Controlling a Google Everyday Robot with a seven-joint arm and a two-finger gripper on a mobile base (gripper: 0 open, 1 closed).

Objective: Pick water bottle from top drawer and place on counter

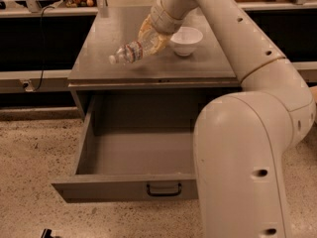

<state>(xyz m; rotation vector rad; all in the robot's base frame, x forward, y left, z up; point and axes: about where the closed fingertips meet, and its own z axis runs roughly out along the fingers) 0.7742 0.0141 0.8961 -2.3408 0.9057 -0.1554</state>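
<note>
Camera view: the cream-coloured robot arm (237, 148) is reaching over the flat grey metal desk (99, 58), its tool (151, 37) opening around the base end of a small clear ribbed plastic water bottle (130, 52). The bottle is hanging tilted just above the desk, its white cap pointing down and to the left, near a round white bowl (185, 39). Below, the wide shallow grey metal top drawer (114, 188) is standing open, dark pull handle (163, 189) at its front, over the speckled beige floor (29, 152).
</note>
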